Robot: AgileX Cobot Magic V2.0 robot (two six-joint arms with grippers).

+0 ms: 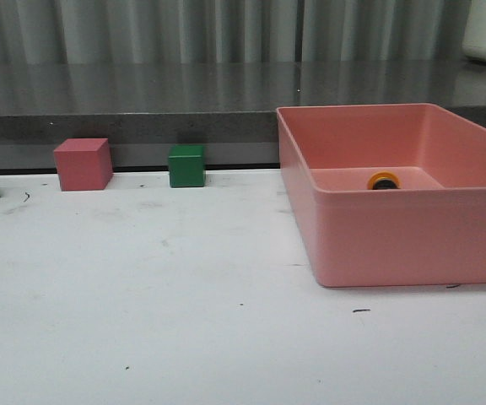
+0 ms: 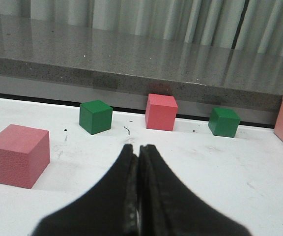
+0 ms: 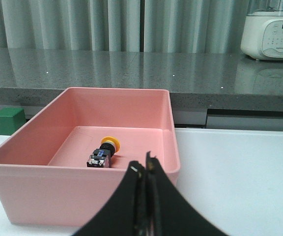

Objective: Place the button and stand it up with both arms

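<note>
The button (image 3: 103,152) lies on its side on the floor of the pink bin (image 3: 82,196), its yellow cap pointing toward the bin's far wall and its black-and-clear base toward the near wall, so its long axis runs roughly away from the right gripper (image 3: 145,169) and slightly aslant. That gripper hovers just outside the bin's near rim with its fingers pressed together and nothing between them; the button sits ahead of it and a little to one side, down below the rim. In the front view only the yellow cap (image 1: 384,180) and a bit of the black body show above the bin's near wall, on the right half of the white table (image 1: 184,321). The left gripper (image 2: 138,150), likewise clenched on nothing, faces a row of green and pink cubes (image 2: 96,116) near the table's back edge, with only a corner of the bin at the edge of its view. The right arm looks clearly the nearer one, and the reach would likely call for opening the fingers and descending over the rim, across the button's body.
</note>
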